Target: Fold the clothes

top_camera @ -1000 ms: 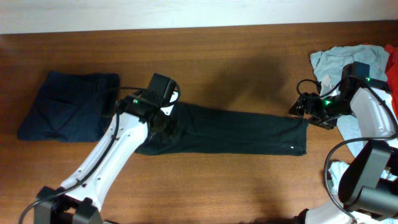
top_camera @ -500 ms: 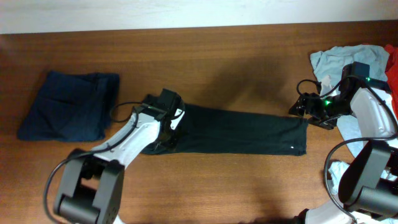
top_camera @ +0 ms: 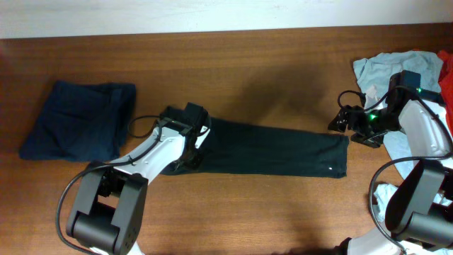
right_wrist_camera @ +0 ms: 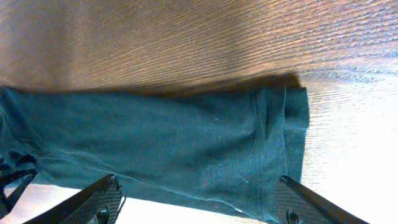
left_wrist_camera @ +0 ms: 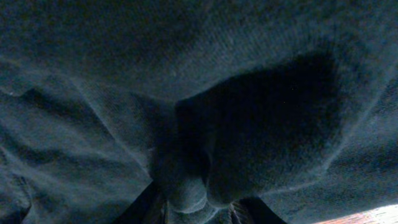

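The black T-shirt (top_camera: 276, 152) lies as 1 long strip on the table (top_camera: 248, 78). The left pincer (top_camera: 190, 152) presses into the shirt's left end; I cannot tell its grip. The right pincer (top_camera: 340, 127) hangs wide and empty over the shirt's right end.

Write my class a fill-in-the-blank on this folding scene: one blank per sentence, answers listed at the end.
1. The dark-navy garment at the left end of the table is already ____.
2. The right gripper hovers by the black shirt with its jaws wide ____.
3. The left gripper is down on the black shirt's ____ end.
4. The red garment and the light-blue garment lie at the table's ____ end.

Answers: folded; open; left; right
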